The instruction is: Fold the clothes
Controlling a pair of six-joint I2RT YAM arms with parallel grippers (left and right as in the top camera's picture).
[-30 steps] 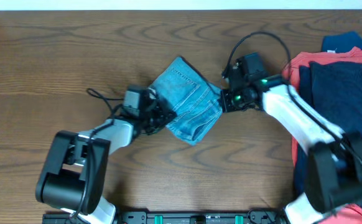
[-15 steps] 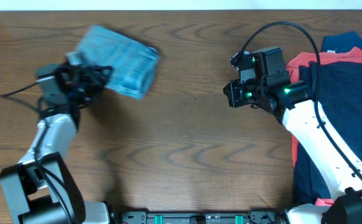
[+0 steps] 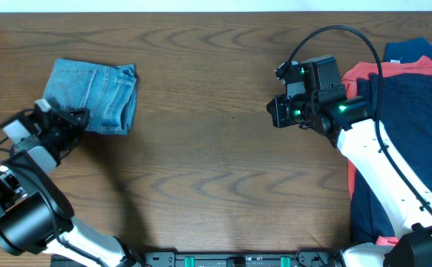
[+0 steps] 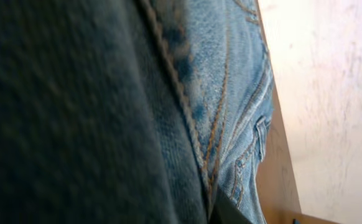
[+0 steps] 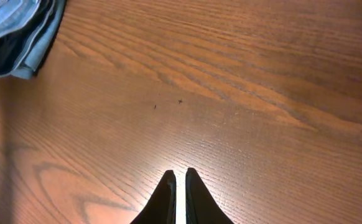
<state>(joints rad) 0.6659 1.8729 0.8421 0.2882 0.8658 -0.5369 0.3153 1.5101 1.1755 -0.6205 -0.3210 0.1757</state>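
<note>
Overhead: the folded jeans (image 3: pixel 93 95), mid-table a second ago, now lie far left, a soft denim rectangle on the wood-grain table (image 3: pixel 201 185). The left gripper (image 3: pixel 75 119) sits at their edge, its jaws unreadable.

Left wrist: orange-stitched denim fills the view.

Right wrist: the right gripper (image 5: pixel 179 173) has its fingers together, holding nothing, above glossy wood.

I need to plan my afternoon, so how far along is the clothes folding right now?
Done: the jeans lie folded at the left. In hand: the left fingers sit at their edge, grip unclear; the right fingers are shut over bare table. Left: the pile of navy, coral and teal garments at the right looks unfolded.
</note>
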